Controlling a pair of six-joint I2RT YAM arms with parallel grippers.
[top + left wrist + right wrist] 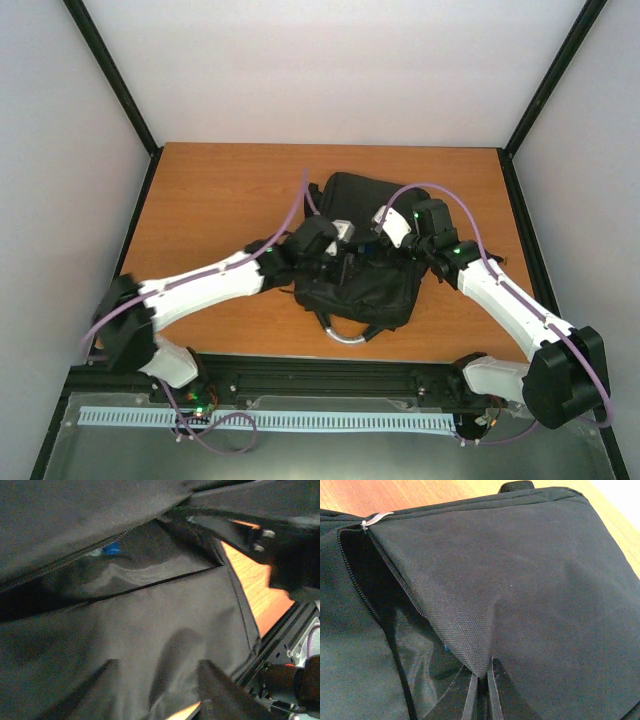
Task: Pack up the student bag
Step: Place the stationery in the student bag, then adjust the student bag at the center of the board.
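The student bag (360, 285), a large black fabric backpack, lies in the middle of the table with its grey loop handle (343, 336) toward the near edge. My left gripper (335, 250) hovers over its left part. In the left wrist view the left gripper (157, 682) is open, its fingers apart over smooth black fabric (150, 625) and holding nothing. My right gripper (481, 690) is shut on the edge of the bag's flap (485, 605), lifting it away from the unzipped opening (375, 585). Something blue (111, 548) shows inside the opening.
The bag rests on a wooden table (220, 190) enclosed by pale walls with black frame posts. A metal zip pull (375, 519) sits at the top end of the opening. The black rail (280, 640) at the table's near edge shows beside the bag.
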